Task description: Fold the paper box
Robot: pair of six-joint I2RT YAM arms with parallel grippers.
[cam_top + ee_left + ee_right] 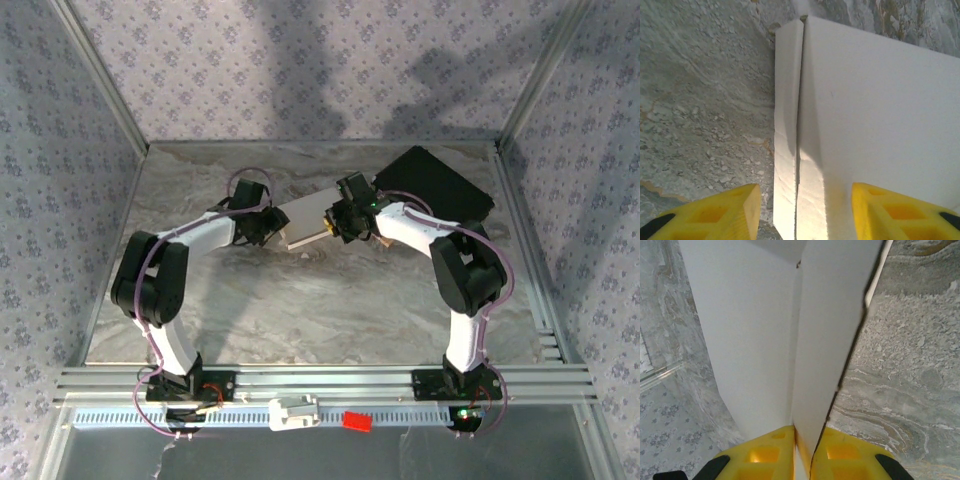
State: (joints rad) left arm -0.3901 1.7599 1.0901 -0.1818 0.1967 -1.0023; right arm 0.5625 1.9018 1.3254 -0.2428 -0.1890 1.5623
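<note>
The right claw (pixel 802 447) pinches a panel of the white paper box (pixel 303 222) over the marble worktop (pixel 300 300). The left claw (pixel 805 207) stands open, fingers astride the box's creased edge.

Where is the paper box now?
In the top view the paper box sits far-centre on the table, between the left end effector and the right end effector, which pinches it, beside the black case.

The paper box (pixel 875 115) is white, the table (pixel 300 300) grey-marbled, the case (pixel 440 185) black, the walls (pixel 300 60) purple-flowered.
</note>
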